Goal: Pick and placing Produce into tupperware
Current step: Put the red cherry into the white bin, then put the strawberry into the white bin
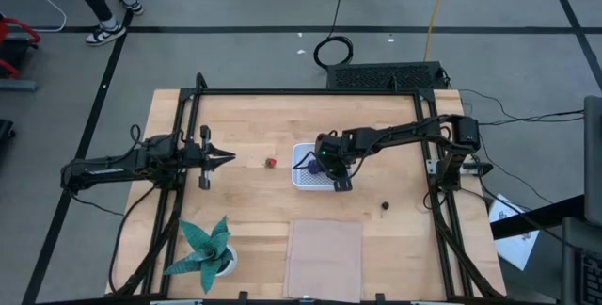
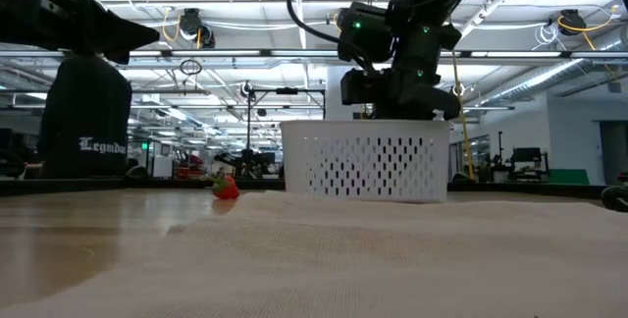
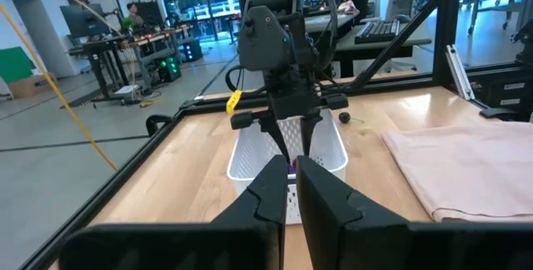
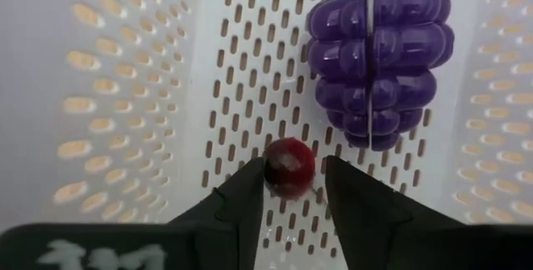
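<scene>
The white tupperware (image 1: 303, 181) stands mid-table. In it lie a purple grape bunch (image 4: 379, 57) and a dark red ball (image 4: 289, 167), both on the dotted bottom (image 4: 125, 95). My right gripper (image 4: 294, 178) reaches down into the tupperware, open, with its fingertips on either side of the ball. A small red piece (image 1: 271, 163) lies on the table left of the tupperware. Another dark ball (image 1: 385, 205) lies to its right, nearer the front. My left gripper (image 1: 226, 158) hangs shut and level at the table's left, pointing toward the red piece. My right gripper comes from above, slanting down into the tupperware. One fingertip (image 4: 250, 182) stands right against the dark red ball's side; a narrow gap shows between the ball and the other fingertip. The ball rests on the tupperware's bottom. Whether the near fingertip touches it, I cannot tell.
A teal spiky potted plant (image 1: 205, 248) stands at the front left. A flat pinkish rectangle (image 1: 324, 253) lies at the front middle. Dark frame rails (image 1: 310, 93) run along the table's far and side edges.
</scene>
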Controlling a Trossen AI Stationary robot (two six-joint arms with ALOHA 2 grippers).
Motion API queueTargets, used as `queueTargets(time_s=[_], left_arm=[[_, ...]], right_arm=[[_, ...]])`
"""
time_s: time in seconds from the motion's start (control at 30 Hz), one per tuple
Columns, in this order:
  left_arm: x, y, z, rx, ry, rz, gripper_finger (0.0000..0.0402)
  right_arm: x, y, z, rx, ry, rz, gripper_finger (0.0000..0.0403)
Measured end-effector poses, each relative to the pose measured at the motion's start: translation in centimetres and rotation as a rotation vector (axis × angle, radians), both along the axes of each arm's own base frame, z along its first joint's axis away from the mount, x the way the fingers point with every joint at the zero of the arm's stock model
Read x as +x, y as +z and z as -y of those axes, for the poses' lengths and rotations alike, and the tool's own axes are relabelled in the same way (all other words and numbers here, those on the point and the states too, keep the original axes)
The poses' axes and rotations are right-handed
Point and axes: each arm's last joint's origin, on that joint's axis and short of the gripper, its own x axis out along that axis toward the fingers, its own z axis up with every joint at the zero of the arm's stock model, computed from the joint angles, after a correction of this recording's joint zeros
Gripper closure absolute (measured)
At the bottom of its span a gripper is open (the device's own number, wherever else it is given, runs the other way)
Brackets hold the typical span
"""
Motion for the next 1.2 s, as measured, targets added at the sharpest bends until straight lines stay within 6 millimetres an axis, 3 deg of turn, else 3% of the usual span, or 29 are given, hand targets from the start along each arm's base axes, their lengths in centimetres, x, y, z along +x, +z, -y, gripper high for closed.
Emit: queueTargets(time_s=[0.37, 0.67, 0.83, 1.0, 1.2], left_arm=[[0.0, 0.0, 0.0, 0.0, 0.0, -0.001, 0.0369], [0.0, 0.0, 0.0, -0.001, 0.0, -0.005, 0.0369], [0.0, -0.1, 0.0, -0.001, 0.0, -0.006, 0.0369], [0.0, -0.1, 0.0, -0.001, 0.0, -0.006, 0.0369], [0.0, -0.1, 0.0, -0.002, 0.0, -0.014, 0.0369]], right_arm=[[-0.2, 0.5, -0.1, 0.012, 0.018, 0.018, 0.0243], [-0.6, 3.6, -0.1, -0.096, -0.004, 0.126, 0.0249], [-1.9, 6.9, -0.5, -0.162, 0.019, 0.22, 0.0287], [-3.6, 10.4, -1.8, -0.128, 0.039, 0.34, 0.0376], [-6.5, 11.0, -3.4, -0.08, 0.073, 0.498, 0.0399]])
